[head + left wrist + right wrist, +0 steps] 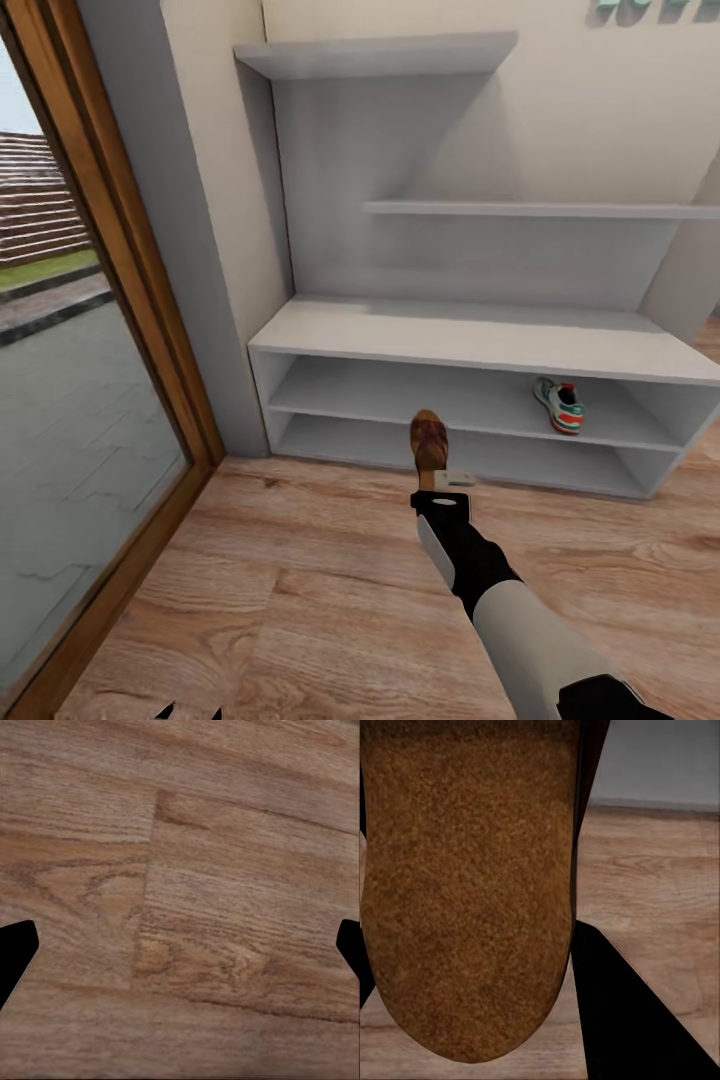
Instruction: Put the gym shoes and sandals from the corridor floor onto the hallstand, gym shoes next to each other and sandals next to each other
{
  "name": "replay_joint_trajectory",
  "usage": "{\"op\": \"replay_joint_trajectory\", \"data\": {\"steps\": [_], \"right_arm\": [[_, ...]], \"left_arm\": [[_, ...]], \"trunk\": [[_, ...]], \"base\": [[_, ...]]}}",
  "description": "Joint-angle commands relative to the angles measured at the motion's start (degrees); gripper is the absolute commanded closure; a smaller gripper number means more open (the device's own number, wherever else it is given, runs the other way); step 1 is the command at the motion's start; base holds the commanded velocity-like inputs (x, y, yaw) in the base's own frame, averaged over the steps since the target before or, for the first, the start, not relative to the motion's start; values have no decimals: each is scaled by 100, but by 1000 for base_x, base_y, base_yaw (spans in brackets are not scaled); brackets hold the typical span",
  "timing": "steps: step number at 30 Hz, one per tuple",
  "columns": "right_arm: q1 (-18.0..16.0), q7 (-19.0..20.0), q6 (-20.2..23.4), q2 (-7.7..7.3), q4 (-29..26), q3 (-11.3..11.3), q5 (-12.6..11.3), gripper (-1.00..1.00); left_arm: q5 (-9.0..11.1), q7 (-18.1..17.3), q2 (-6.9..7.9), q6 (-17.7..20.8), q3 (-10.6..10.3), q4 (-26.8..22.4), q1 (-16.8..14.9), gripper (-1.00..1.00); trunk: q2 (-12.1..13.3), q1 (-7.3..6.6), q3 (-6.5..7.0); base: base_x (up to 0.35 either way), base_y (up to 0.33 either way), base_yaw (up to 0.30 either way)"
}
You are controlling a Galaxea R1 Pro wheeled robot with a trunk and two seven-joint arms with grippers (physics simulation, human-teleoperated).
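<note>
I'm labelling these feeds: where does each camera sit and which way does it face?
Head view: from the robot's head, down at the hallstand; the right arm holds a sandal.
Left wrist view: straight down at the corridor floor; dark fingertips at the edges.
Right wrist view: along the right gripper at the same sandal's sole.

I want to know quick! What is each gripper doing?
Left gripper: open, holding nothing.
Right gripper: shut on a sandal.

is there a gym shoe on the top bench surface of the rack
No, the one gym shoe in the head view sits on the upper open shelf below the bench top of the hallstand.
</note>
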Motion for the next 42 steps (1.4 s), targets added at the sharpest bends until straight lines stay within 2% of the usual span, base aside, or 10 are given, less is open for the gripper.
{"op": "replay_joint_trajectory", "data": {"steps": [1,10,22,34,42], "right_arm": [[-3,-56,13,0,-10,16,-62,100],[-2,-64,10,0,-33,12,-64,100],[2,-136,2,-51,103,-16,-72,100],[-2,-725,-2,-58,122,-38,-93,100],[5,-828,-64,-37,107,-46,-102,100]], "left_arm": [[61,-16,5,-18,-46,7,-4,-100],[52,-16,-1,-18,-46,7,-5,-100],[44,-16,-3,-18,-39,7,-4,-100],[43,-16,2,-18,-37,6,-6,-100],[43,-30,-4,-22,-43,15,1,-100]], "trunk": [[-2,-1,-7],[-2,-1,-32],[-2,-1,-36],[-2,-1,-36],[-2,-1,-36]], "base": [[0,0,279],[3,0,261],[250,0,18],[28,0,0],[1,0,0]]}}
